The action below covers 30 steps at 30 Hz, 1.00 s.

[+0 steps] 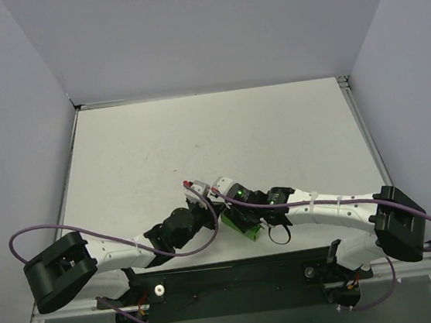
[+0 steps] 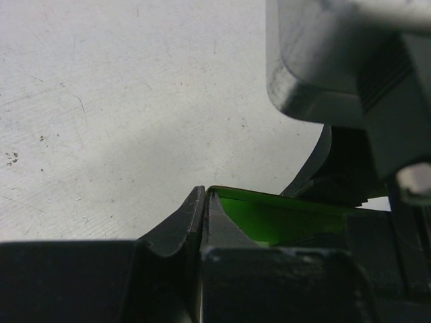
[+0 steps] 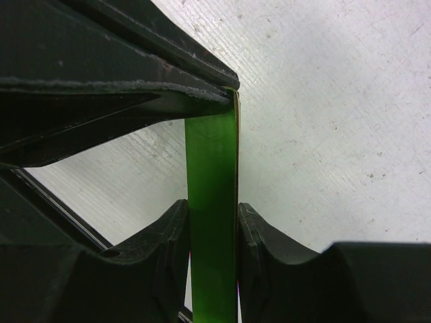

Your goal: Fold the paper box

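The paper box (image 1: 245, 230) is a bright green card piece held above the white table between both arms, near the front edge. My right gripper (image 3: 213, 219) is shut on it, one finger on each side of a narrow green panel (image 3: 212, 155). My left gripper (image 2: 204, 196) is shut too, its fingertips pinching the thin top edge of a green panel (image 2: 283, 219). In the right wrist view the left fingers (image 3: 135, 87) meet the card's upper end. From above, the left gripper (image 1: 208, 211) and the right gripper (image 1: 236, 218) sit close together at the box, most of which they hide.
The right arm's grey wrist housing (image 2: 337, 60) hangs close over the left gripper. A black mounting rail (image 1: 236, 272) runs along the near table edge. Purple cables (image 1: 91, 232) loop off both arms. Grey walls enclose the white tabletop (image 1: 213, 138) at the left, back and right.
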Available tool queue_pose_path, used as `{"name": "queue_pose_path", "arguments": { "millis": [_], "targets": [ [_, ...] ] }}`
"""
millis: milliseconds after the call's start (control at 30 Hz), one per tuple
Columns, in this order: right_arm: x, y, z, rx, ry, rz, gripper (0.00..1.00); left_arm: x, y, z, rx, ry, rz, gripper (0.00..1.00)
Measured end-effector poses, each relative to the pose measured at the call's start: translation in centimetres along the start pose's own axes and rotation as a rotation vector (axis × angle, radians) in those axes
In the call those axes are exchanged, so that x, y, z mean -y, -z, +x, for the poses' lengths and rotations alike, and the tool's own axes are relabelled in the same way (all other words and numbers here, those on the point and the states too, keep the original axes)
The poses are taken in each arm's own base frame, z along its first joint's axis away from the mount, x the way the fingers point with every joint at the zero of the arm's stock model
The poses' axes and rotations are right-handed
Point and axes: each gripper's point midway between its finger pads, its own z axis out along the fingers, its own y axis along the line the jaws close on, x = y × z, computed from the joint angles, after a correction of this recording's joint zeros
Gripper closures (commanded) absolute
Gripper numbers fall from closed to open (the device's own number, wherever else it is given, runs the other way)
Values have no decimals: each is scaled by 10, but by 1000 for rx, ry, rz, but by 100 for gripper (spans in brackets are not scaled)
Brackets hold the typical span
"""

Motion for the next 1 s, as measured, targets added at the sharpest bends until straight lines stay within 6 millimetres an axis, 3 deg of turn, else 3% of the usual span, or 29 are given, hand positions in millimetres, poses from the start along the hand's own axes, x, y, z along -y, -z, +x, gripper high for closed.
{"name": "queue_pose_path", "arguments": {
  "millis": [467,800,1000],
  "targets": [
    [6,0,-2,-11,27,-22,80,-1,0,0,-12,34,-70,100],
    [13,6,1,-22,-8,7,49,1,-5,0,-17,60,-142,100],
    [16,28,-7,30,-76,22,36,10,-10,2,-37,22,-153,100]
  ]
}}
